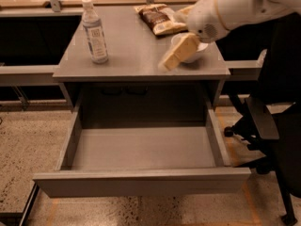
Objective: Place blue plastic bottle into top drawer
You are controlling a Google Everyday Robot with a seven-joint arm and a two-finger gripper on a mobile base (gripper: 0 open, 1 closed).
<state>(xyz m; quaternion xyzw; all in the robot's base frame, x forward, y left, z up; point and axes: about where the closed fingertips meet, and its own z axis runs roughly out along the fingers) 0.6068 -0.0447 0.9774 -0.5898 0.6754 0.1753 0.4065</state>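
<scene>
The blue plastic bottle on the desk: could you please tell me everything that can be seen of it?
The blue plastic bottle is small and clear, with a white screw cap and a white label bearing bluish print. It stands upright, cap on, on the left part of the grey desk top, and nothing but that surface touches it. It is not in the top drawer, which is pulled open below. The gripper hovers over the desk's right side, well apart from the bottle.

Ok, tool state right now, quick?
Tool: fully open; it hangs over the right side of the grey desk top, apart from the clear plastic bottle.
</scene>
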